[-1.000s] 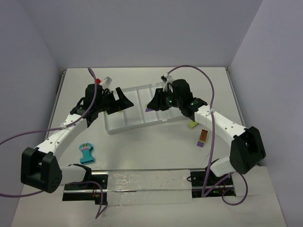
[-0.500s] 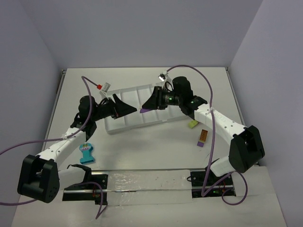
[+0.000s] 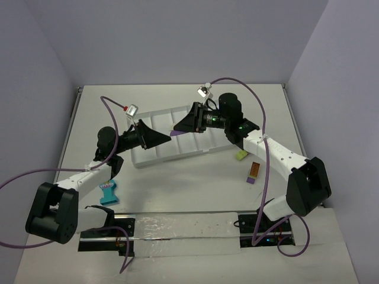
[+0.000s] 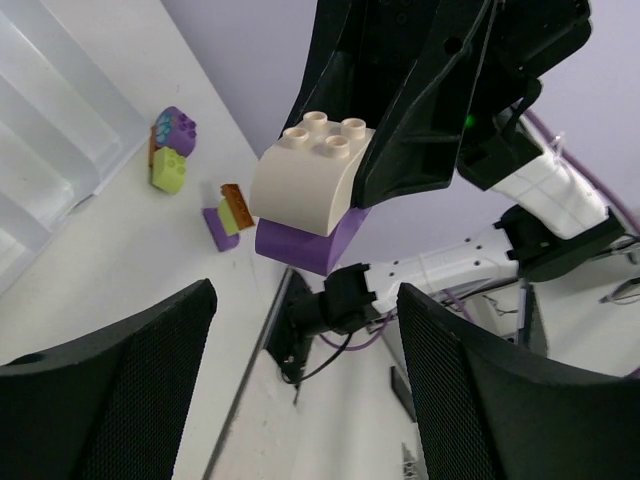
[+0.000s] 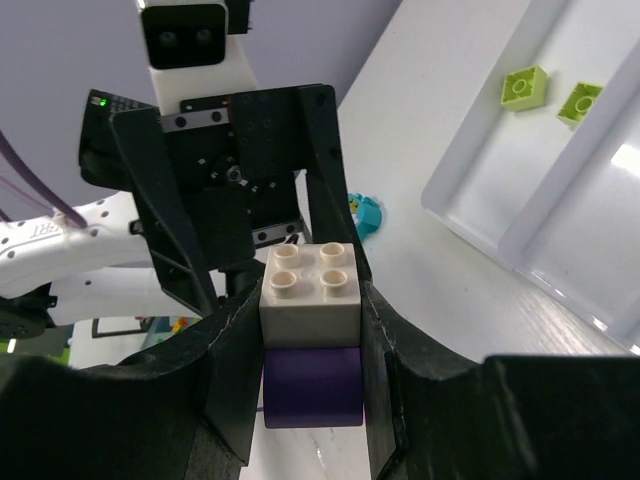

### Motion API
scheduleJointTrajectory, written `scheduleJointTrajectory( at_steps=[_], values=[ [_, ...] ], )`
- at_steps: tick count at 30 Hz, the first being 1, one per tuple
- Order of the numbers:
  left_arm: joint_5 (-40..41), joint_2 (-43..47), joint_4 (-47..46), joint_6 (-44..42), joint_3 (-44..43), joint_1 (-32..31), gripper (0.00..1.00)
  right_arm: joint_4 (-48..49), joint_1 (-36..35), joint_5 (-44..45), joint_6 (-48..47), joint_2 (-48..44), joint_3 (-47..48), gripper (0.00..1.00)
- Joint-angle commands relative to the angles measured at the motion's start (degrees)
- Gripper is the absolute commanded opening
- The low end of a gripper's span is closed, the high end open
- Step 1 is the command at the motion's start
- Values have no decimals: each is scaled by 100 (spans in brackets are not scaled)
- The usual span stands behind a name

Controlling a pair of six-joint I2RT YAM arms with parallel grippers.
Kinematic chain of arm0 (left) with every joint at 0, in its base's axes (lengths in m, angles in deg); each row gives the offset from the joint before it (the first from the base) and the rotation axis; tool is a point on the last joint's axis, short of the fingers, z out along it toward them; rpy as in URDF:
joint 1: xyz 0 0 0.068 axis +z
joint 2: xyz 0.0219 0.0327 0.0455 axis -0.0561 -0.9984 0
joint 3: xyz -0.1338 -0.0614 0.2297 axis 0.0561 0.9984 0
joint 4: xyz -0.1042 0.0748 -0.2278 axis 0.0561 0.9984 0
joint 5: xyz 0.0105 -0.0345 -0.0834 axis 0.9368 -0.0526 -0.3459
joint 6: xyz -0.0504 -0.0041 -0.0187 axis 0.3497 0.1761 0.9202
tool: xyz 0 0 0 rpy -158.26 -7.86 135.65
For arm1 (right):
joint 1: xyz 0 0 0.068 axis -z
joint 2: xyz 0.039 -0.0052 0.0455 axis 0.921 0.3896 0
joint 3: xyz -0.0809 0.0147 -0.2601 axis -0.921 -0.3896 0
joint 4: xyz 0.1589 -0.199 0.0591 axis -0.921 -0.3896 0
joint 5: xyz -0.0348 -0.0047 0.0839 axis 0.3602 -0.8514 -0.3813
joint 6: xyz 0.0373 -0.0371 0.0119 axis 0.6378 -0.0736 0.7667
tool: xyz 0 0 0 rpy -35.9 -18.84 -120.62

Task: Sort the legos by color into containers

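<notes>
The right fingers [image 5: 228,375] clamp a tan brick [image 5: 308,290] stacked on a purple brick [image 5: 310,388], held in the air, seemingly above the white tray [image 3: 151,155]. The left fingers [image 4: 120,390] stand apart, facing the pair without touching it.

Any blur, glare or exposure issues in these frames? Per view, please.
Top external: sharp, even light, glare on the shiny strip at the near edge. Left wrist: tan-on-purple brick stack crisp, own fingers dark. Right wrist: stack crisp, tray partly washed out.
</notes>
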Motion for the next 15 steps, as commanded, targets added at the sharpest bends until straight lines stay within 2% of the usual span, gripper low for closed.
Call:
scheduleJointTrajectory(
  at_steps=[1, 8, 15],
  values=[
    [-215, -219, -1520, 612, 39, 33, 80, 682, 33, -226, 347, -37, 25, 0],
    [-154, -730, -3193, 1549, 229, -64, 75, 1009, 21, -358, 598, 70, -7, 0],
    [43, -1150, -3981, 1972, 223, -194, 70, 963, 3, -372, 566, 102, 12, 0]
  ],
)
